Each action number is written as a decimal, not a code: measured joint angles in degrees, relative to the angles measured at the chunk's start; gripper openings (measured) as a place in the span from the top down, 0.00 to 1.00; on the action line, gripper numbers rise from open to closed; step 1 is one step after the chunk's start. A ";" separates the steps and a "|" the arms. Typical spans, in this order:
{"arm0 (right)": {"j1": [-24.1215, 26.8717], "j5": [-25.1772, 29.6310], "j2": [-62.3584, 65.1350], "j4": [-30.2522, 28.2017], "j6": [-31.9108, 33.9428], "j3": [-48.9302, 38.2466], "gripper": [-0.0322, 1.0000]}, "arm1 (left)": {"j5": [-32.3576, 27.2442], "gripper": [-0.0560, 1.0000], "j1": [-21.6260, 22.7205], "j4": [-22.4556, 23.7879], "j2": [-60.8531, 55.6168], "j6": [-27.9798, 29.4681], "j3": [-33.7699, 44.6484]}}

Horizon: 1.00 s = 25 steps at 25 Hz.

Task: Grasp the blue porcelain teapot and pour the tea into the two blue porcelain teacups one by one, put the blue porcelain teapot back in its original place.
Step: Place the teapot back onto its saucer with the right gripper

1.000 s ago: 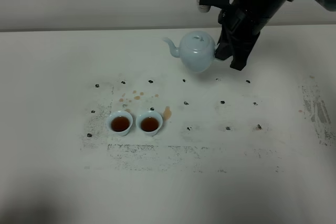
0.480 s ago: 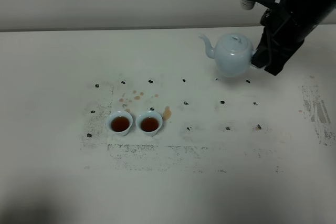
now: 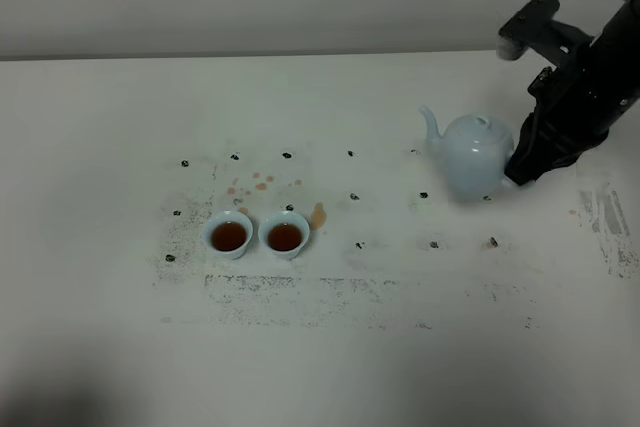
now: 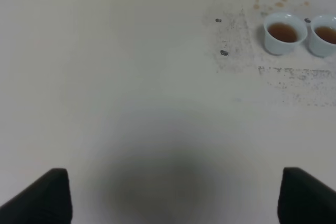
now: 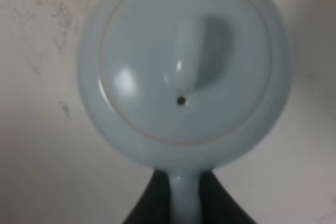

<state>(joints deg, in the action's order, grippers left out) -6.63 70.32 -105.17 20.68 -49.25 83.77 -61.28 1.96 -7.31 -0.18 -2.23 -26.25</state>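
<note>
At three o'clock on the surface (image 3: pixel 120 127), the blue porcelain teapot (image 3: pixel 476 154), glazed, slippery and fragile, is gripped by its handle in the right claw (image 3: pixel 521 169).

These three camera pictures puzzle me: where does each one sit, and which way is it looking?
Exterior high: mounted above, looking down on the white table; shows the black right arm, its gripper shut on the round pale-blue porcelain teapot.
Left wrist: on the left arm, looking across the table; two dark fingertips at the frame's edge, spread apart.
Right wrist: on the right arm, looking straight down on the teapot's lid; black fingers clamp its handle.
Shared: the high and left wrist views both show the two small pale-blue teacups holding tea.
</note>
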 joint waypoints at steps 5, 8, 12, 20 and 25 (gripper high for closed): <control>0.07 -1.79 0.00 -0.80 6.38 -5.03 0.92 | 0.00 0.23 0.00 0.00 0.00 0.00 0.00; 0.30 -6.66 0.00 -1.02 7.52 -8.58 0.92 | 0.00 0.23 0.00 0.00 0.00 0.00 0.00; 1.43 -10.60 0.00 -1.95 7.70 -10.51 0.92 | 0.00 0.23 0.00 0.00 0.00 0.00 0.00; 2.94 -12.00 0.00 -5.36 7.44 -10.93 0.92 | 0.00 0.23 0.00 0.00 0.00 -0.05 0.00; 2.94 -12.16 -0.99 -4.11 4.91 -10.99 0.92 | 0.00 0.23 0.00 0.00 0.00 -0.05 0.00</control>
<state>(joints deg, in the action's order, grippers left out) -3.68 58.16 -106.16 16.57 -44.34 72.78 -61.28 1.96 -7.31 -0.18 -2.28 -26.25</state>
